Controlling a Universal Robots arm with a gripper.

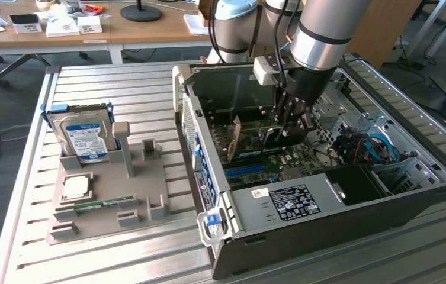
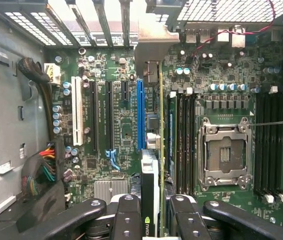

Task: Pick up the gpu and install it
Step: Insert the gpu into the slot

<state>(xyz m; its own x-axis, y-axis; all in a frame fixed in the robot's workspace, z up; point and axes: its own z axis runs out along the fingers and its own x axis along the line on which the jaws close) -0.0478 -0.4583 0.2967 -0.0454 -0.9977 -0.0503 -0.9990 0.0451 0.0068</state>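
Note:
The gpu [image 2: 155, 165] shows edge-on in the wrist view as a thin green card with a black cooler, and my gripper [image 2: 154, 220] is shut on it. One black finger [image 2: 126, 215] presses each face. The card hangs over the motherboard, just beside the long blue expansion slot [image 2: 140, 115]; I cannot tell whether its edge touches the board. In the exterior view my gripper [image 1: 292, 127] reaches down into the open computer case [image 1: 412, 195], with the gpu [image 1: 270, 139] below it near the case's rear wall.
Next to the card lie the memory slots [image 2: 181, 135] and the empty CPU socket [image 2: 226, 152]. A power supply [image 1: 286, 204] and cables crowd the case. On the exterior view's left a grey holder [image 1: 140, 195] carries a hard drive [image 1: 84, 139] and a memory stick [image 1: 104, 204].

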